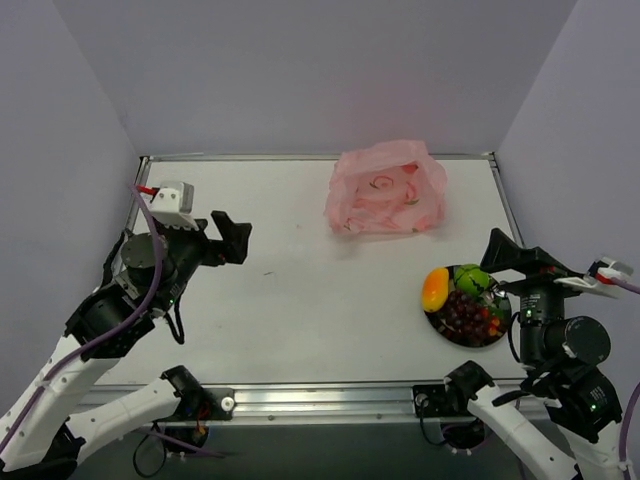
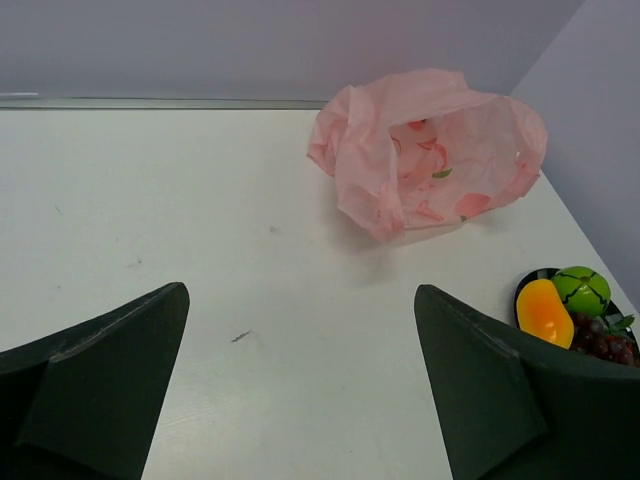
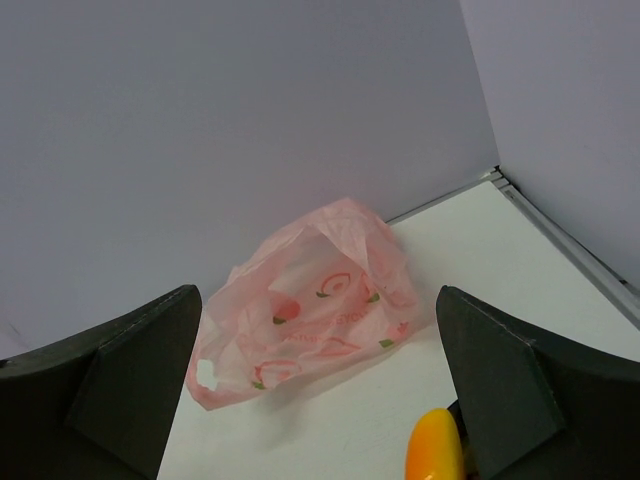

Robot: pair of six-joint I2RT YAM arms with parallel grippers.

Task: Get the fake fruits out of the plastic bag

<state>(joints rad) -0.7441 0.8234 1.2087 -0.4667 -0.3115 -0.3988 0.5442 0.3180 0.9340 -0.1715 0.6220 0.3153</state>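
Note:
The pink plastic bag (image 1: 386,190) lies crumpled at the back right of the table, its mouth open; it shows in the left wrist view (image 2: 430,150) and right wrist view (image 3: 310,300) too. The fake fruits sit on a black-rimmed plate (image 1: 440,331) at the front right: an orange-yellow mango (image 1: 434,289), a green round fruit (image 1: 472,279) and a purple grape bunch (image 1: 470,317). The mango (image 2: 545,312) and green fruit (image 2: 582,289) also show in the left wrist view. My left gripper (image 1: 232,238) is open and empty at the left. My right gripper (image 1: 508,260) is open and empty just right of the plate.
Grey walls close the table at the back and on both sides. A metal rail (image 1: 320,398) runs along the near edge. A small dark mark (image 2: 240,337) lies on the white tabletop between the left fingers.

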